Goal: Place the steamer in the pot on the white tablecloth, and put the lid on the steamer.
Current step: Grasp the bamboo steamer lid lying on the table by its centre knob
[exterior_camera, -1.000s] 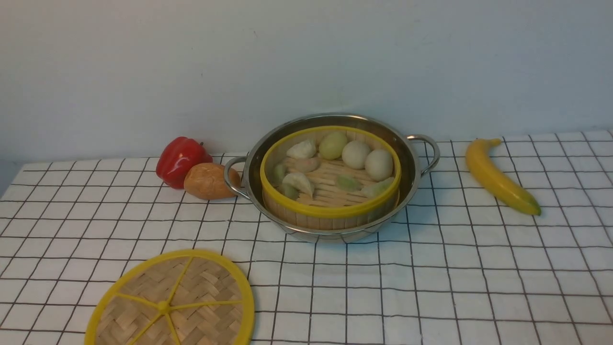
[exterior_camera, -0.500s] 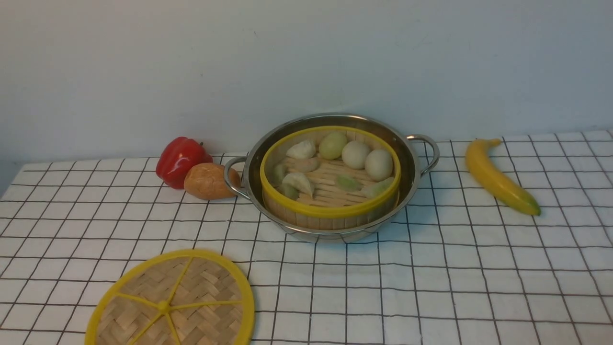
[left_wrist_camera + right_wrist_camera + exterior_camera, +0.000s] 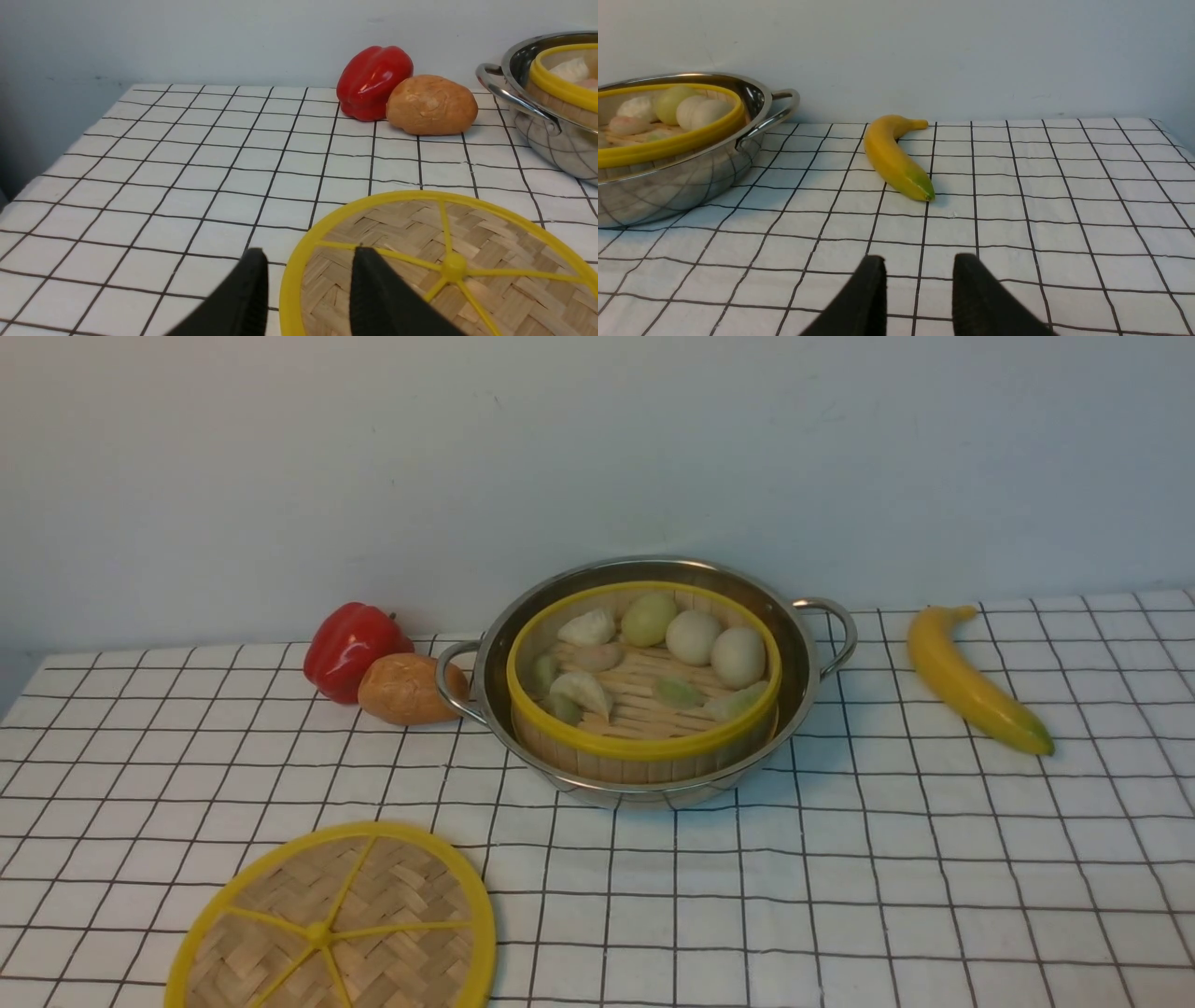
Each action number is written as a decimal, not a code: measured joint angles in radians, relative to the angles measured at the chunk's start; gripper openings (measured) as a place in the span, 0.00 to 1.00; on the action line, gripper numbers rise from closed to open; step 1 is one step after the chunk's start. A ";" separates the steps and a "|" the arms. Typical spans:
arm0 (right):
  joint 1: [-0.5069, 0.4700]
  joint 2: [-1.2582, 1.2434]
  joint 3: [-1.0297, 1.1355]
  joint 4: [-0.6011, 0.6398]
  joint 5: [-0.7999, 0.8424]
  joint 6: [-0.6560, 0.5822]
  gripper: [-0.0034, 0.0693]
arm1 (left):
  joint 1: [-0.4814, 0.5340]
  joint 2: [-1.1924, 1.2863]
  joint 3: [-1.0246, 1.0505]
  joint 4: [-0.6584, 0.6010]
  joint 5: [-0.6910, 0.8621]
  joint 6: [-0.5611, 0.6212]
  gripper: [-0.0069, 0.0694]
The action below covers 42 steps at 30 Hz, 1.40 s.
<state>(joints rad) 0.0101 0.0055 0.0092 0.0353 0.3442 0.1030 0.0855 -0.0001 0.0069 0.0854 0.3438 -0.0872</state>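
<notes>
the steamer sits inside the pot, a little left of its middle, on the white tablecloth that covers the table. it is a round basket with bamboo-slat walls, a slatted floor and a thick yellow rim that stands above the pot's edge. inside lie pale round buns along the far side and white and green dumplings across the floor. the pot is shiny steel, wide and shallow, with a loop handle on each side.

the lid lies flat on the cloth near the front left edge, well apart from the pot. it is a woven bamboo disc with a yellow rim and five yellow spokes meeting at a centre knob.

the left pincer is open and holds nothing. in the left wrist view one finger shows over the lid's weave and the other over the cloth, with the rim between them. the right pincer is open over bare cloth, holding nothing.

a red pepper and a brown bread roll sit just left of the pot, and a banana lies to its right.
</notes>
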 joint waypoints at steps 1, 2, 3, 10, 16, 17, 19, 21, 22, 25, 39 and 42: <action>0.000 0.000 0.000 0.000 0.000 0.000 0.37 | 0.000 0.000 0.000 0.000 0.000 0.000 0.41; 0.000 0.000 0.000 0.000 0.000 0.000 0.37 | 0.000 0.000 0.000 0.000 0.000 0.000 0.41; 0.000 0.000 0.000 0.000 0.000 0.000 0.37 | 0.000 0.000 0.000 0.000 0.000 0.000 0.41; 0.000 0.000 0.000 0.000 0.000 0.000 0.38 | 0.000 0.000 0.000 0.000 0.000 0.000 0.41; 0.000 0.000 0.000 0.000 0.000 0.000 0.38 | 0.000 0.000 0.000 0.071 -0.080 0.027 0.41; 0.000 0.000 0.000 0.000 0.000 0.000 0.38 | 0.000 0.000 0.001 0.064 -0.132 0.012 0.41; 0.000 0.000 0.000 0.000 0.000 0.000 0.38 | 0.000 0.000 0.001 0.028 -0.206 -0.027 0.41; 0.000 0.000 0.000 0.000 0.000 0.000 0.38 | 0.000 0.000 0.001 -0.006 -0.267 -0.070 0.41; 0.000 0.000 0.000 0.000 0.000 0.000 0.38 | 0.000 0.000 0.001 -0.025 -0.315 -0.092 0.41; 0.000 0.000 0.000 0.000 0.000 0.000 0.38 | 0.000 0.000 0.001 -0.049 -0.424 -0.155 0.41; 0.000 0.000 0.000 0.000 0.000 0.000 0.38 | 0.000 0.000 0.001 -0.052 -0.575 -0.704 0.41; 0.000 0.000 0.000 0.000 0.000 0.000 0.38 | 0.000 0.000 0.001 -0.046 -0.588 -0.730 0.41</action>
<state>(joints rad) 0.0101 0.0055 0.0092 0.0353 0.3442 0.1027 0.0855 -0.0001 0.0081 0.0390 -0.2441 -0.8177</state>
